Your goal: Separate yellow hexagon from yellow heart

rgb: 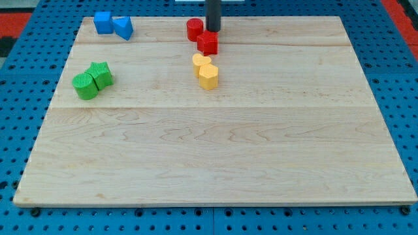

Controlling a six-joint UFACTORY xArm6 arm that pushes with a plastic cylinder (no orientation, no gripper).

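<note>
Yellow hexagon (208, 76) touching yellow heart (201, 62), both just below the tip (213, 30) toward the view's bottom. Tip sits right of red cylinder (194, 29) and just behind red block (208, 42), right at them. No gripper on this rig, just the rod. Blue blocks (112, 24) and green blocks (91, 79) well off to the view's left on the desk (261, 163).

Hexagon (208, 77) touching heart (201, 62), lower right

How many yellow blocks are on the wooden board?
2. The yellow heart and the yellow hexagon touch each other near the board's middle top, just below the red blocks. None seems hidden.
</note>
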